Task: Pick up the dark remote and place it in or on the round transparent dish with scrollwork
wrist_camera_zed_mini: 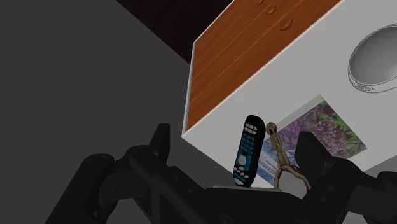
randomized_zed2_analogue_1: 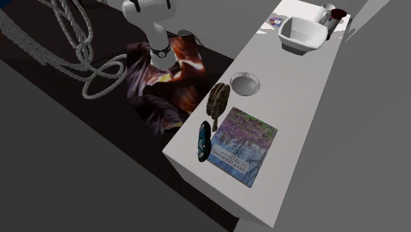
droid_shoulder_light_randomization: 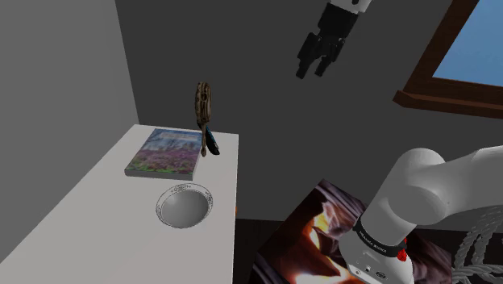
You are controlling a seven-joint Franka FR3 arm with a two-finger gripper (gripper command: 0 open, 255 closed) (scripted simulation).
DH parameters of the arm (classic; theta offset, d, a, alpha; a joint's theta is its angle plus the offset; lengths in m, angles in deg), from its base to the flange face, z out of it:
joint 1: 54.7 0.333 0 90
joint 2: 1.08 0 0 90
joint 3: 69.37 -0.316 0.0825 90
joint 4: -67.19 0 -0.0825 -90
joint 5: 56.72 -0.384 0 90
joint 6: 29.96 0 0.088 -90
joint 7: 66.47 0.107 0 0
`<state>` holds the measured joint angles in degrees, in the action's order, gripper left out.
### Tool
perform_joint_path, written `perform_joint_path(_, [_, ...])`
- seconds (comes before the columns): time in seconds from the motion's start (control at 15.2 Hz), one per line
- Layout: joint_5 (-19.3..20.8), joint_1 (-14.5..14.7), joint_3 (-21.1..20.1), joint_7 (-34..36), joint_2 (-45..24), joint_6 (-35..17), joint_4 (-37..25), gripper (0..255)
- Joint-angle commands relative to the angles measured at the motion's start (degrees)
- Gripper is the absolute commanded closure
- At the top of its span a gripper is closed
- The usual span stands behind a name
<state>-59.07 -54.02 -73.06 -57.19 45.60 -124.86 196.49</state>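
In the shoulder view the black fingers (droid_shoulder_light_randomization: 304,66) hang high against the grey wall, tips pointing down with a small gap between them and nothing in it. They are well apart from the white surface (droid_shoulder_light_randomization: 89,202) below. There the dark remote (droid_shoulder_light_randomization: 211,144) sits at the surface's edge, touching the corner of a colourful book (droid_shoulder_light_randomization: 165,152), under a brown, patterned object (droid_shoulder_light_randomization: 203,103) that stands upright. The round dish (droid_shoulder_light_randomization: 184,206) lies just beside the book, nearer the camera. In the second exterior view the remote (randomized_zed2_analogue_1: 204,140) lies along the surface's (randomized_zed2_analogue_1: 309,125) edge on the side towards the arm (randomized_zed2_analogue_1: 155,13), just beside the book (randomized_zed2_analogue_1: 242,145). The brown object (randomized_zed2_analogue_1: 217,99) is between it and the dish (randomized_zed2_analogue_1: 245,84). In the wrist view the fingers (wrist_camera_zed_mini: 313,153) stand apart, holding nothing. The remote (wrist_camera_zed_mini: 248,151) appears far beyond them, in line with the gap and touched by neither, at the corner of the surface (wrist_camera_zed_mini: 305,76) next to the brown object (wrist_camera_zed_mini: 283,159) and the book (wrist_camera_zed_mini: 321,127). The dish (wrist_camera_zed_mini: 375,60) is farther along the surface.
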Motion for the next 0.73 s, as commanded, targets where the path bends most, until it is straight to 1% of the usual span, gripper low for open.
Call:
perform_joint_path(0.0, [0.0,0.0,0.0,0.0,0.0,0.0,0.0,0])
perform_joint_path(0.33, [-1.06,-0.07,-1.13,1.33,-3.7,-11.95,6.04,0])
perform_joint_path(0.66, [-1.93,-0.18,-2.38,2.64,-9.84,-24.06,9.77,0])
